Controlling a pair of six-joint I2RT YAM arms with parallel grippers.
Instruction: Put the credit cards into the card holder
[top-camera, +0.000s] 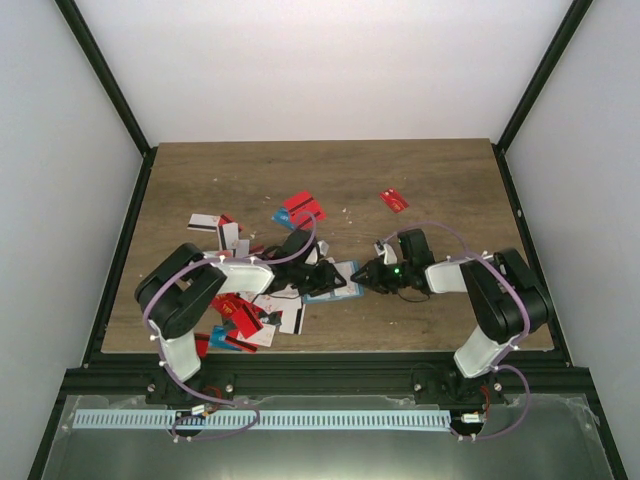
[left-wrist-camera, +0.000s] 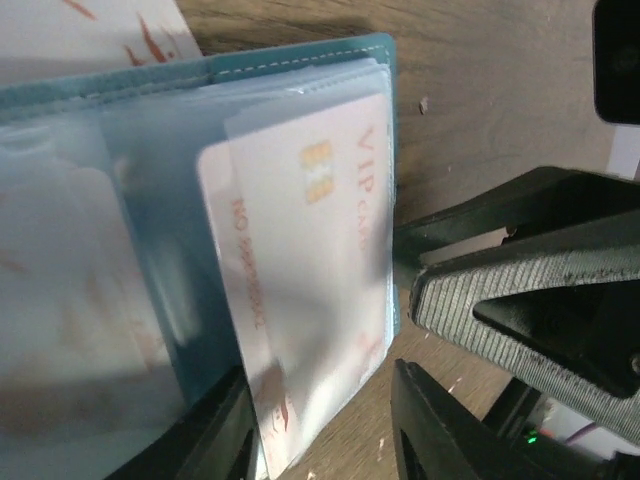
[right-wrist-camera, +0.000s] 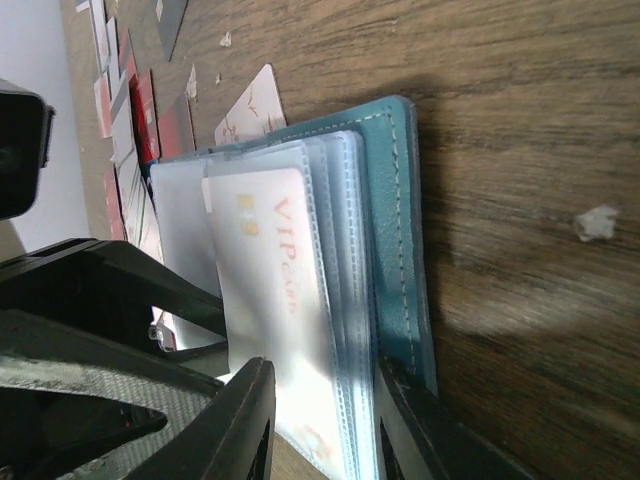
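The teal card holder (top-camera: 338, 284) lies open at mid-table between my two grippers. In the left wrist view the holder (left-wrist-camera: 150, 90) shows clear pockets, and a white VIP card (left-wrist-camera: 300, 270) sits partly inside one. My left gripper (left-wrist-camera: 320, 440) is open: the card's lower end lies between its fingers, against the left one and clear of the right one. My right gripper (right-wrist-camera: 325, 430) is shut on the holder's right edge (right-wrist-camera: 390, 200), pinching the clear pockets and the cover. Loose credit cards (top-camera: 245, 315), mostly red, lie scattered to the left.
More red cards lie at the back (top-camera: 300, 208) and back right (top-camera: 394, 200). White and striped cards (top-camera: 212, 224) lie at the left. The right gripper's ribbed finger (left-wrist-camera: 520, 290) sits close to the holder's right edge. Dark frame posts border the table.
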